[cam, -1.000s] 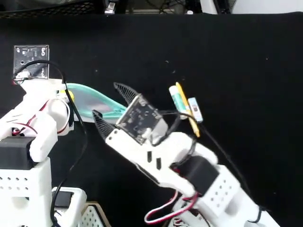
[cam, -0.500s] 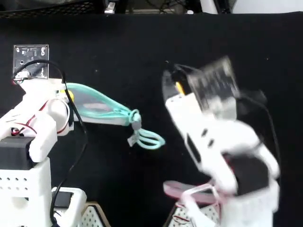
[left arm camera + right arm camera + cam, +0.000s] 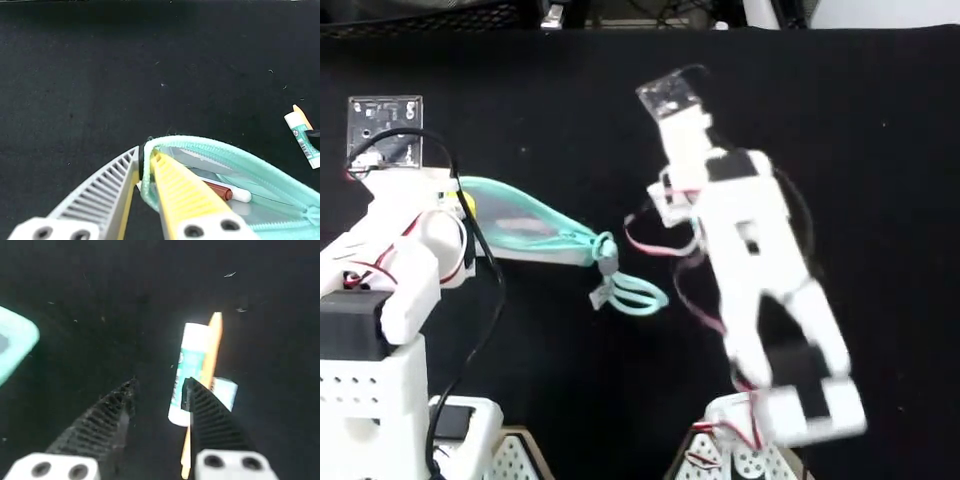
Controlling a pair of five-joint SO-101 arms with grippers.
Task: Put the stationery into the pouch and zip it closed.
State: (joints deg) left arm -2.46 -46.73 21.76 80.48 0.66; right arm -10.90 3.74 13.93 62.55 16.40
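On the black table [image 3: 880, 150], toward the left arm's side, we find the pouch [image 3: 520, 225]. It is mint green with a clear side panel, its zip is open, and its looped pull cord [image 3: 632, 294] trails off its end onto the cloth. A brown marker with a white end [image 3: 221, 190] lies inside, seen through the mouth from the left wrist view.

Loose stationery lies well apart from the pouch. It consists of a white and green glue stick [image 3: 191, 367], an orange pencil [image 3: 209, 355] touching it along its length, and a small pale blue block [image 3: 226, 390] just beside both.

We note bare cloth on every side of this group and between it and the pouch. The table's far edge runs along the top of the high view, well clear of everything.

The left gripper [image 3: 145, 155] pinches the pouch's zip rim at one end, grey finger outside and yellow finger inside the mouth.

The right gripper [image 3: 160, 385] hangs above the loose items with its jaws spread. One black finger [image 3: 210, 420] overlaps the near end of the glue stick, while the gap between the fingers stands over bare cloth beside it. We see no contact with any item. A corner of the pouch [image 3: 15, 342] lies off to the far side of the other finger.
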